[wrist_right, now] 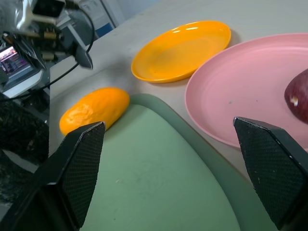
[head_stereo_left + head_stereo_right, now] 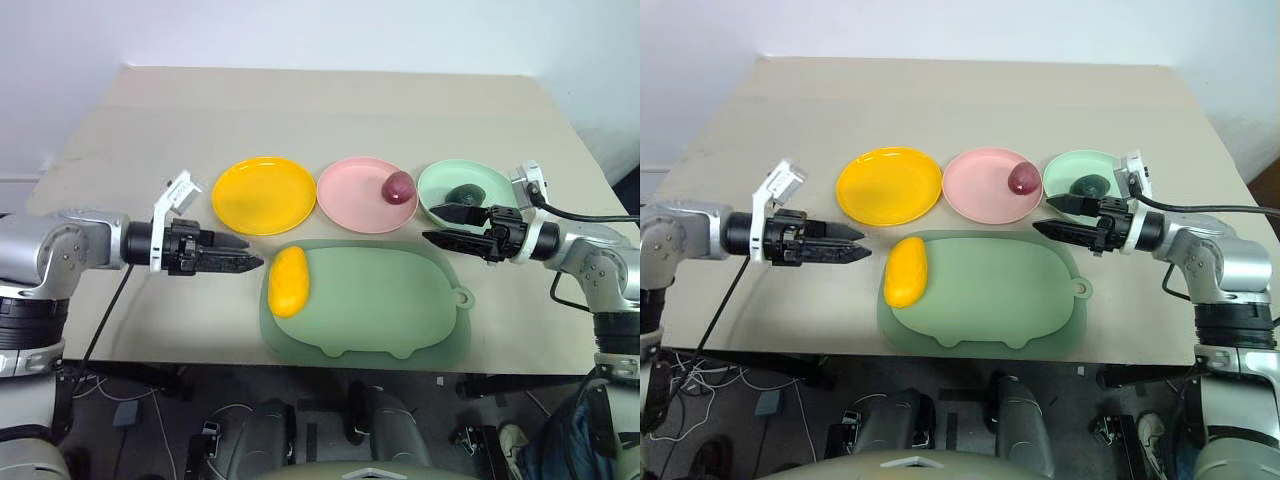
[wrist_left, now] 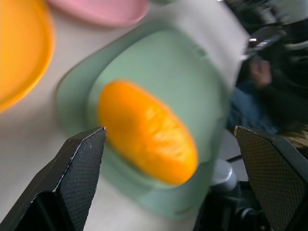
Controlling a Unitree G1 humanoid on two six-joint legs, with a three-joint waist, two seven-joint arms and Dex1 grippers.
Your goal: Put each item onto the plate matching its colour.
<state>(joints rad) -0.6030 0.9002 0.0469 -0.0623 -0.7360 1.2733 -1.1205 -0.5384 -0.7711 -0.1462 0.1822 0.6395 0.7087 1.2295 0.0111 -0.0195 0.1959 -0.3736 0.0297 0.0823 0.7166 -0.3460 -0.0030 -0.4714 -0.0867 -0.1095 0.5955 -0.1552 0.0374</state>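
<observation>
On the left end of the green pig-shaped mat lies the oblong yellow fruit (image 2: 289, 281). The yellow plate (image 2: 263, 195) behind it is bare. The dark red fruit (image 2: 398, 187) rests on the right side of the pink plate (image 2: 355, 200). In the pale green plate (image 2: 440, 185) sits the dark green fruit (image 2: 465, 193). My left gripper (image 2: 247, 262) hovers open just left of the yellow fruit, pointing at it; the left wrist view shows the fruit (image 3: 147, 132) ahead between the fingers. Over the green plate's front rim my right gripper (image 2: 430, 222) is open and empty, pointing left.
The pig-shaped mat (image 2: 380, 300) lies along the table's front edge, its right end under my right gripper. The three plates stand in a row just behind it. Bare tabletop (image 2: 330, 110) stretches behind the plates to the wall.
</observation>
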